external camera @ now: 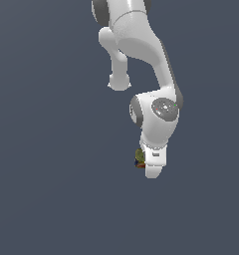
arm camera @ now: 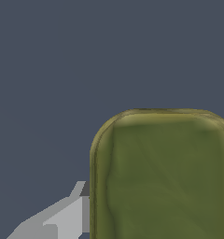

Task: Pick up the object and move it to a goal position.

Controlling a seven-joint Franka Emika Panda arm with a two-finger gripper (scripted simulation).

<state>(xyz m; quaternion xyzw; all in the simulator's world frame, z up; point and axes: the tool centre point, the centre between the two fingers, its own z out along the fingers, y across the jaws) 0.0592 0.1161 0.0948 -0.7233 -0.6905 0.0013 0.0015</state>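
We have the gripper (external camera: 150, 172) low in the exterior view's centre, the object (external camera: 139, 158) beside it; whether the jaws clench it we cannot tell. Next comes probably securing, then lifting.

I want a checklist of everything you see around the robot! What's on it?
Surface: plain dark blue-grey all over; no edge or markings seen.
Job's things: olive-green box fills much of the wrist view; in the exterior view it peeks out beside the pincer, on that view's left.
Clutter: nothing seen.
Grippers: white pincer points down, right at the box; one grey finger shows beside the box. Open or shut cannot be told.
Cables: nothing seen.
Surroundings: white arm reaches down from the top; no goal marker seen.
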